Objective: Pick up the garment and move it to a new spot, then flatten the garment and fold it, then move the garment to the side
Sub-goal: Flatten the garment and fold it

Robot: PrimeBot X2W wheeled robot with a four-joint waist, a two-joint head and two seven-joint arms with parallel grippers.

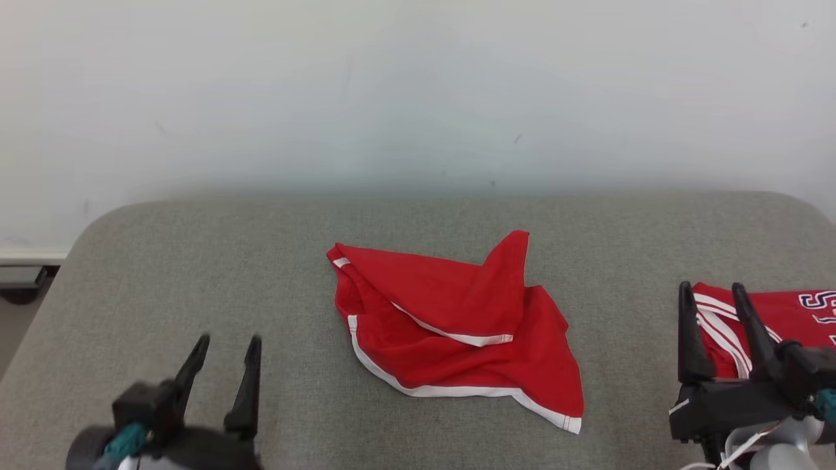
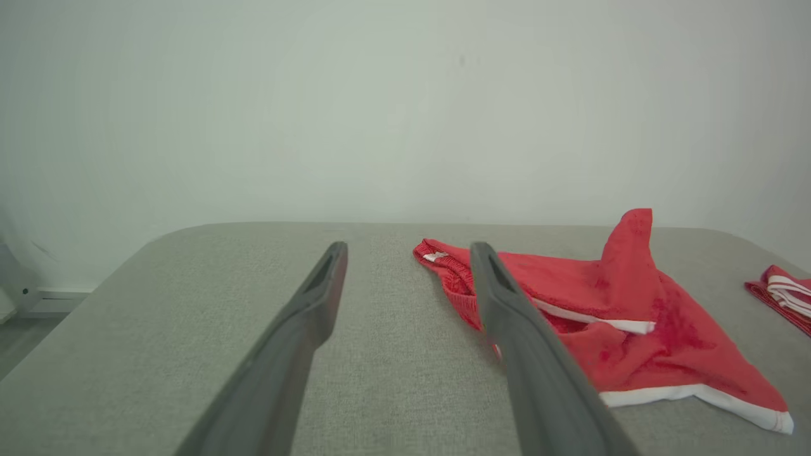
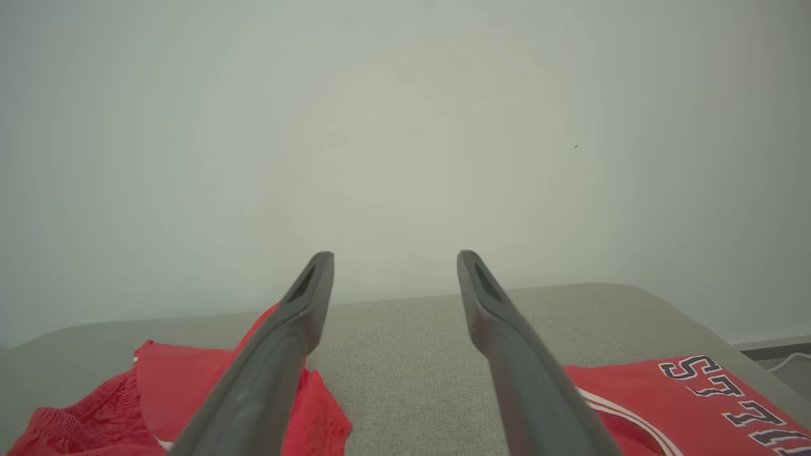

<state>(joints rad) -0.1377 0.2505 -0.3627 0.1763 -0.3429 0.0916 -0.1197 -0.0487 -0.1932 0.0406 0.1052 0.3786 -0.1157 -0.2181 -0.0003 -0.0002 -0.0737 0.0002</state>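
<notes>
Well, the red garment with white trim lies crumpled near the middle of the grey padded surface, one corner poking upward, with both arms clear of it. Low to its left the left pincer hovers with fingers apart and empty. Well off to its right, the right pincer is likewise spread and empty, in front of a lettered red jersey.

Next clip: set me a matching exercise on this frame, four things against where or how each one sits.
1. white-trimmed red garment
2. lettered red garment
3. left end effector
4. right end effector

A. open, beside the lettered red garment
B. bunched up in the middle of the grey cushion
C. open over bare cushion
D. at the cushion's right edge

Pairs: 1-B, 2-D, 3-C, 4-A
</notes>
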